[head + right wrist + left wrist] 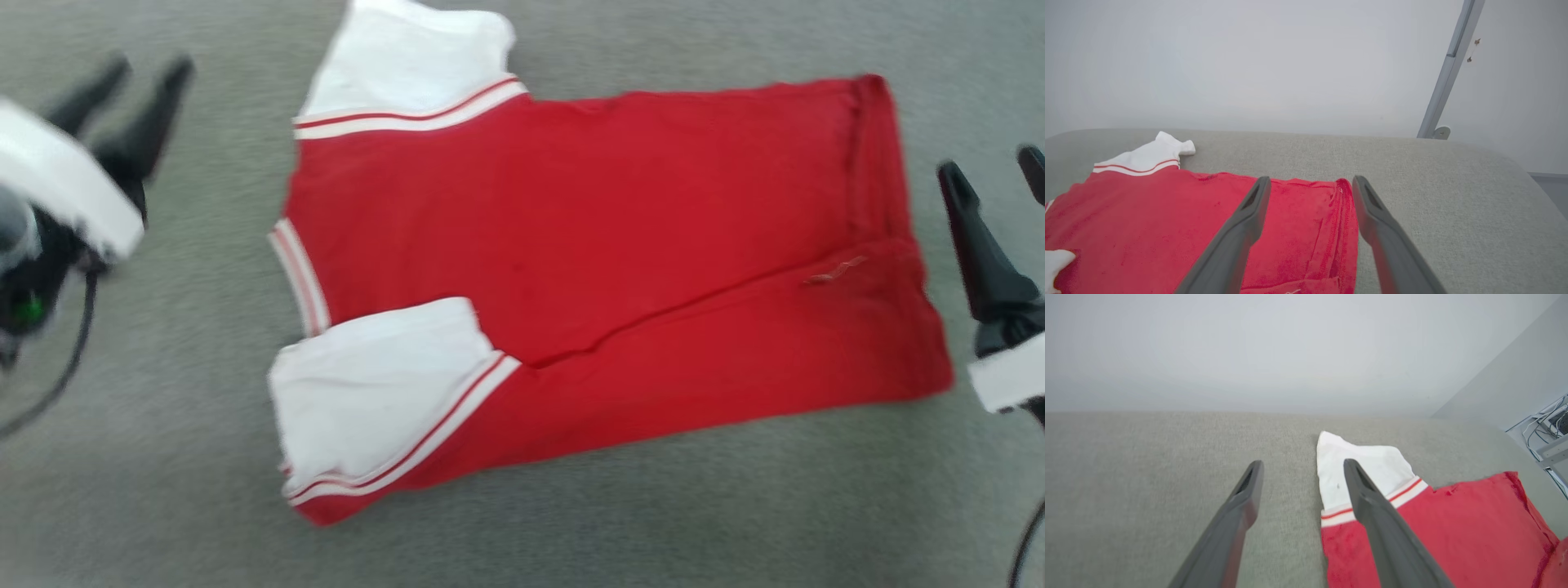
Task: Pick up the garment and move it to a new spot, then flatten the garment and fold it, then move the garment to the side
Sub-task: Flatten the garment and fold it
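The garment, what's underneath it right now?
The garment lies on a grey fabric surface, which shows around it. Its near long edge looks folded onto the body, hiding the cloth beneath. Whether anything else lies under it cannot be seen.

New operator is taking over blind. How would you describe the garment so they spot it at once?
Look at the grey fabric surface that spans the head view. Between the left end effector and the right end effector lies the garment. It is the bright red shirt with white sleeves edged in red-and-white stripes, sleeves toward the robot's left, vivid against the grey.
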Controlling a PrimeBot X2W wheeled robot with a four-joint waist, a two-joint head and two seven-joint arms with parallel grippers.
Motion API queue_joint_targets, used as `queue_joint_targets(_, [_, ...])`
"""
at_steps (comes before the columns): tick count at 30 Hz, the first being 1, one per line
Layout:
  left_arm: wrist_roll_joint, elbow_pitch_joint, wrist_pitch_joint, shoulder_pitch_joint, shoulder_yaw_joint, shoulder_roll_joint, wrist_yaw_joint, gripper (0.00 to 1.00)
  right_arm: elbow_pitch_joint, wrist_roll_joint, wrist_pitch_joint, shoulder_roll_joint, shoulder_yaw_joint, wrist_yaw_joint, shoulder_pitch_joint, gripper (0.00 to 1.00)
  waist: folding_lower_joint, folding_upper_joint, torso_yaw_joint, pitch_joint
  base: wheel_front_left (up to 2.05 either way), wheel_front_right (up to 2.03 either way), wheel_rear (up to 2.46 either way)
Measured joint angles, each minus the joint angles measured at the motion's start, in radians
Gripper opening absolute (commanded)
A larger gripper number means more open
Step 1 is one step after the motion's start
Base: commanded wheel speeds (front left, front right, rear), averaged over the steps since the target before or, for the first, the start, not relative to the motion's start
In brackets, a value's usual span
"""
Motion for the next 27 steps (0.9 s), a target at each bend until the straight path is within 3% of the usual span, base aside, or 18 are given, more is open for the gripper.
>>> queue_joint_targets(3, [0.037,0.122,0.007,-0.107,0.0,-0.047,-0.005,1.0,0.022,-0.025,-0.085,0.034,0.026,0.0,-0.034,1.0,0.0,0.0,-0.048,0.014,0.0,0.0,0.0])
queue_joint_targets(8, [0.075,0.27,0.105,-0.227,-0.036,-0.087,-0.041,1.0,0.048,-0.044,-0.168,0.051,0.043,0.0,-0.051,1.0,0.0,0.0,-0.112,0.037,0.0,0.0,0.0])
queue_joint_targets(18, [0.035,0.478,0.527,-0.425,-0.118,-0.116,-0.141,1.0,0.079,-0.038,-0.221,0.079,0.099,0.0,-0.033,1.0,0.0,0.0,-0.227,0.108,0.0,0.0,0.0])
queue_joint_targets(27, [-0.015,0.572,0.808,-0.531,-0.136,-0.093,-0.151,1.0,0.092,-0.012,-0.239,0.086,0.175,0.0,-0.055,1.0,-0.0001,0.0,-0.298,0.171,0.0,0.0,0.0])
